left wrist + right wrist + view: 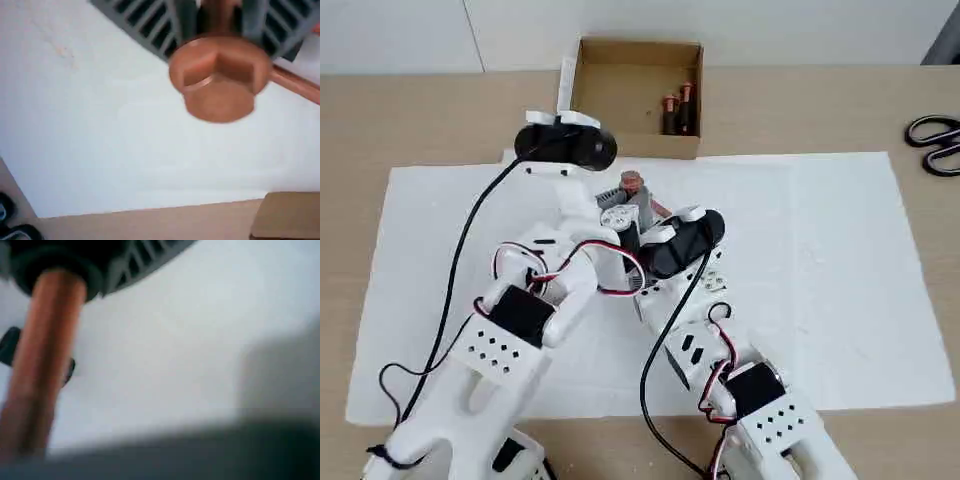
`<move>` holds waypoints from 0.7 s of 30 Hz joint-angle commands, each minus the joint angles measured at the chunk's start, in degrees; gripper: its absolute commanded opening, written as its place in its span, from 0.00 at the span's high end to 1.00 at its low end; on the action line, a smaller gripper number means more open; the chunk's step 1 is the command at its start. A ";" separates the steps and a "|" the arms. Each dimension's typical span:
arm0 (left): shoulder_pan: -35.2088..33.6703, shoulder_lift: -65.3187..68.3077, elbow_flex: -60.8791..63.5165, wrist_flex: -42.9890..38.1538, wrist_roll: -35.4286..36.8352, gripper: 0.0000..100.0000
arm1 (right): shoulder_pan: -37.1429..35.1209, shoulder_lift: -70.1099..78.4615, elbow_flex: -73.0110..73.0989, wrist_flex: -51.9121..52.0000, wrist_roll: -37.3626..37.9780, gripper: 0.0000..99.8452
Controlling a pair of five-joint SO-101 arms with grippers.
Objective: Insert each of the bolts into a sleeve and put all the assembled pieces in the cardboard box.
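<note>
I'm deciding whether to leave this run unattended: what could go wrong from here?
The bolt is clamped in the left gripper while much of its shaft lies bare outside the sleeve; misalignment could jam it, or the sleeve might slip off. The right gripper crowds it above the paper, so they could knock each other when parting.

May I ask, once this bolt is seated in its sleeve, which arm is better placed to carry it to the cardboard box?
Left, probably: the left gripper is shut on the bolt by the head and its wrist sits beside the cardboard box. The right gripper, on the sleeve, is farther off.
</note>
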 commanded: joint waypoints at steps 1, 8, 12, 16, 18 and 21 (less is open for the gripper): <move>1.93 -2.11 -0.66 0.35 0.26 0.99 | -0.04 -1.19 -0.70 -0.75 -0.53 1.00; 2.73 -2.11 -0.22 0.53 -1.58 0.99 | 0.04 -1.19 -0.70 -0.75 -0.44 1.00; 2.81 -2.11 -0.48 2.99 -2.64 0.99 | 0.04 -1.19 -0.70 -0.75 -0.44 1.00; 2.90 -2.11 -0.48 5.10 -3.25 0.99 | 0.04 -1.19 -0.70 -0.75 -0.44 1.00; 2.90 -2.11 -0.57 5.71 -3.25 0.99 | 0.04 -1.19 -0.70 -0.75 -0.44 1.00; 2.90 -2.11 -0.31 5.80 -3.25 0.99 | 0.04 -1.19 -0.70 -0.75 -0.44 1.00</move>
